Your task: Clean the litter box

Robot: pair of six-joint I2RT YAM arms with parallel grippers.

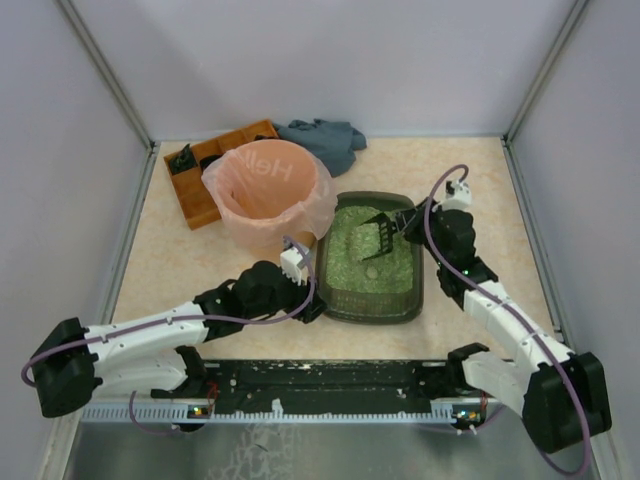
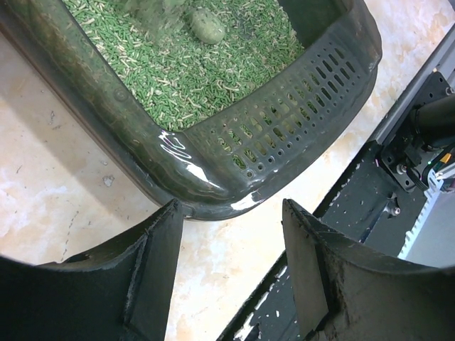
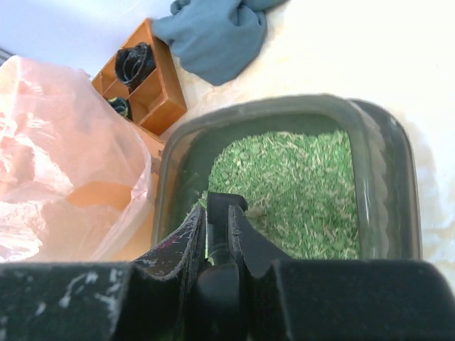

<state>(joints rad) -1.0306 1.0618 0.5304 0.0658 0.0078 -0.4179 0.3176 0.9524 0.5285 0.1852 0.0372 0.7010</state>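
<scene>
Litter box (image 1: 372, 311): on the table (image 1: 480, 180), right of centre; pale green granules inside, with one rounded clump (image 2: 206, 25) lying on them.
Right fingers (image 3: 192, 238): clenched on the scoop handle, which stands up between them in the wrist view.
Scoop (image 1: 376, 232): dark and slotted, held over the far half of the granules. Cannot tell whether it touches them.
Left fingers (image 2: 160, 245): spread apart, nothing between them. The box's near-left corner sits just ahead of the tips. One tip is at the rim, contact unclear.
Box wall: the near end is perforated with rows of slots, and granules show through.
Bin (image 1: 268, 195): round, lined with a pink bag, just beside the box's far-left corner.
Tray (image 1: 200, 165): orange with compartments, behind the bin, with dark items inside.
Cloth (image 1: 325, 140): blue-grey, crumpled at the back of the table beside the tray.
</scene>
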